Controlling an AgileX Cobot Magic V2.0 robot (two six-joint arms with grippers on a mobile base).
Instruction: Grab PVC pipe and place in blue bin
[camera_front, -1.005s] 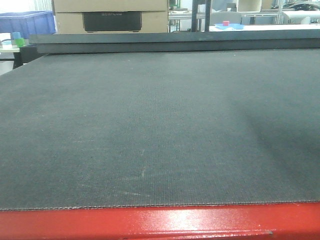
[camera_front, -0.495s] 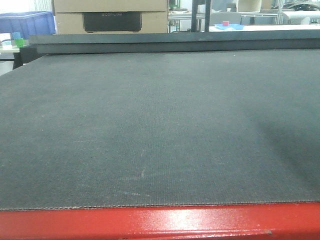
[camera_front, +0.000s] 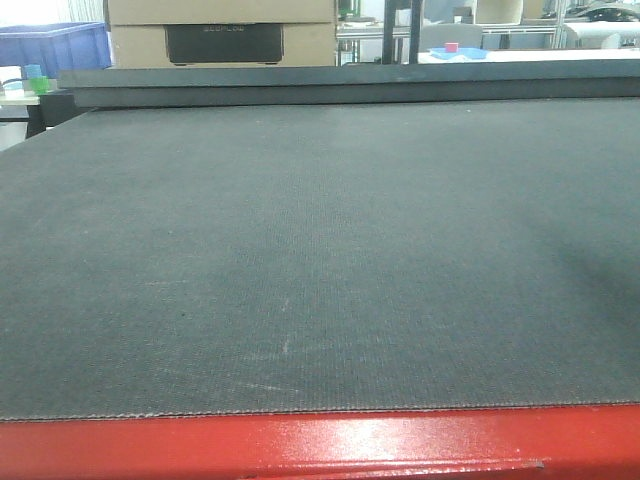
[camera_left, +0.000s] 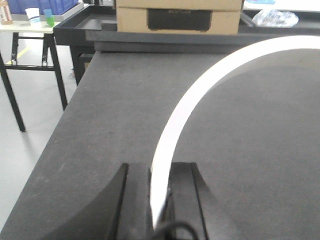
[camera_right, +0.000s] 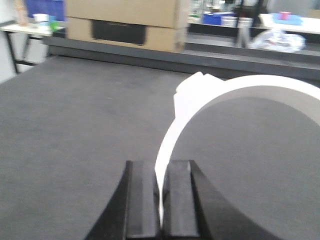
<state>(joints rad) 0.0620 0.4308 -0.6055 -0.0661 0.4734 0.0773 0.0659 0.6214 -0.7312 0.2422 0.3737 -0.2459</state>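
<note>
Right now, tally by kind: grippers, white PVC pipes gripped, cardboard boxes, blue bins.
Grippers: 2, left gripper, right gripper.
PVC pipes: 2, left pipe, right pipe, one clamped per gripper.
Cardboard boxes: 2, upper box, lower box, stacked.
Blue bin: 1.
Total: 7.

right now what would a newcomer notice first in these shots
A white pipe arcs up from each wrist view's foreground, its wall pinched in the left gripper and in the right gripper. The front view shows mostly dark mat with a red front edge, and the blue bin far back left.
</note>
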